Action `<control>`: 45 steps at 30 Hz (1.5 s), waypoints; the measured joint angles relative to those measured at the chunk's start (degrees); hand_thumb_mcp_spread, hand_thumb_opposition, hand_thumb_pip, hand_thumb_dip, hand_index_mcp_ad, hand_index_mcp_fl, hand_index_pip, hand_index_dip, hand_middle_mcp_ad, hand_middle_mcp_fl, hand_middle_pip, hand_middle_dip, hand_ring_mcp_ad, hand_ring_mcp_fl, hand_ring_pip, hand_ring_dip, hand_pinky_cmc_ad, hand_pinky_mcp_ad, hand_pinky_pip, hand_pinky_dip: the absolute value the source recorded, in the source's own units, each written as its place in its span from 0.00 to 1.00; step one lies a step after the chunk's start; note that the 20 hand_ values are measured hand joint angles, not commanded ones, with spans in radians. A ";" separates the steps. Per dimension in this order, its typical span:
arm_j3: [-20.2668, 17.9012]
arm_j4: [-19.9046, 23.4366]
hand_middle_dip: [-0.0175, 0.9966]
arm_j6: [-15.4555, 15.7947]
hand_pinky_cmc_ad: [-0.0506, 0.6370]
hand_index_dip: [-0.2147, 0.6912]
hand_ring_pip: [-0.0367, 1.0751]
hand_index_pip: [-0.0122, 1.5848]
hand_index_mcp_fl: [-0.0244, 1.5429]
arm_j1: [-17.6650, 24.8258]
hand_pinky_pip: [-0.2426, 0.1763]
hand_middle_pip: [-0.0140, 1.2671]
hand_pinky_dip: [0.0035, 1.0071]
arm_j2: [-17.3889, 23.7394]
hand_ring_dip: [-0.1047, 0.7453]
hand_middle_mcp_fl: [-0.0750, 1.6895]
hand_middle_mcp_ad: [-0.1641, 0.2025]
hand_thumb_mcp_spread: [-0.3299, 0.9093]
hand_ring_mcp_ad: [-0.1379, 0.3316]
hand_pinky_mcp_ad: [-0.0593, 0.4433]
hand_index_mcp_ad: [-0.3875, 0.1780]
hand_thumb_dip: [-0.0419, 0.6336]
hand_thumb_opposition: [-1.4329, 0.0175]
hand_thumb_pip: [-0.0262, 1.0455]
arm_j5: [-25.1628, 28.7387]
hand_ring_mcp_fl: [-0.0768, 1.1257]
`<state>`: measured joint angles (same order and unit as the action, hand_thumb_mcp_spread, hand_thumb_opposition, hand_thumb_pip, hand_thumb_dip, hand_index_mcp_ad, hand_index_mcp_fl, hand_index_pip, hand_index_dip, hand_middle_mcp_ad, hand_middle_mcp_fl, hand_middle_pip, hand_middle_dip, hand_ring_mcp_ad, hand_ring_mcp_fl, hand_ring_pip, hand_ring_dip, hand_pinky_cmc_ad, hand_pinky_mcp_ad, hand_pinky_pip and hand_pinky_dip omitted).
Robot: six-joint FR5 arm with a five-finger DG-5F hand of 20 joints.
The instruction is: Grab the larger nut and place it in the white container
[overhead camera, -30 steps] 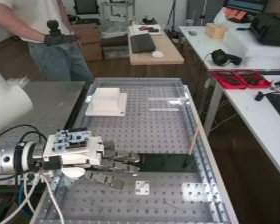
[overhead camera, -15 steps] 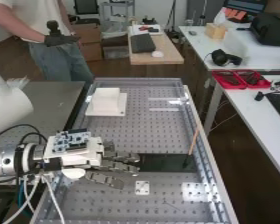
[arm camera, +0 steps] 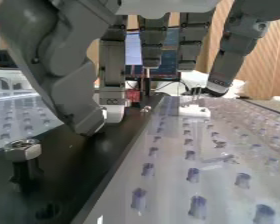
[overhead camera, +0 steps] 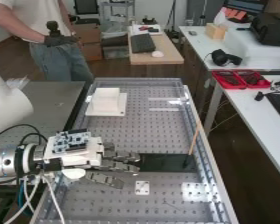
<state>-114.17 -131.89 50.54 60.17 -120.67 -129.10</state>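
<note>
Black plate (overhead camera: 165, 163) by the hand (overhead camera: 119, 166), fingers extended and apart, and we note a silvery nut (arm camera: 22, 149) nearby.

The arm (overhead camera: 9, 106) holds its fingers (overhead camera: 119, 166) relaxed — spread apart.

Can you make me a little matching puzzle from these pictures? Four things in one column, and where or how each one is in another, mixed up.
1. silver hexagonal metal nut
2. boxy white container
3. red trays
4. dark grey robot hand

A. on the white table
B. fingers extended, not curled
C. above the flat black plate
D. towards the far end of the perforated panel

Pairs: 1-C, 2-D, 3-A, 4-B
</note>
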 joint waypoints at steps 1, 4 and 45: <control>-0.01 -0.09 0.17 0.05 0.61 0.26 0.26 0.98 0.10 0.00 0.37 0.11 0.76 -0.02 0.23 0.05 0.59 0.51 0.63 0.74 0.43 0.37 0.39 0.82 -0.02 0.07; -0.08 -0.02 0.17 -0.08 0.59 0.25 0.25 0.98 0.12 -0.04 0.36 0.11 0.76 -0.02 0.23 0.05 0.59 0.51 0.62 0.74 0.46 0.37 0.39 0.82 -0.07 0.07; -5.16 2.69 0.17 -7.97 0.56 0.29 0.20 0.97 0.21 10.91 0.36 0.12 0.73 12.69 0.22 0.06 0.58 0.49 0.59 0.74 0.55 0.36 0.41 0.79 -9.66 0.07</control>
<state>-119.33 -129.20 42.56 71.08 -107.98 -138.75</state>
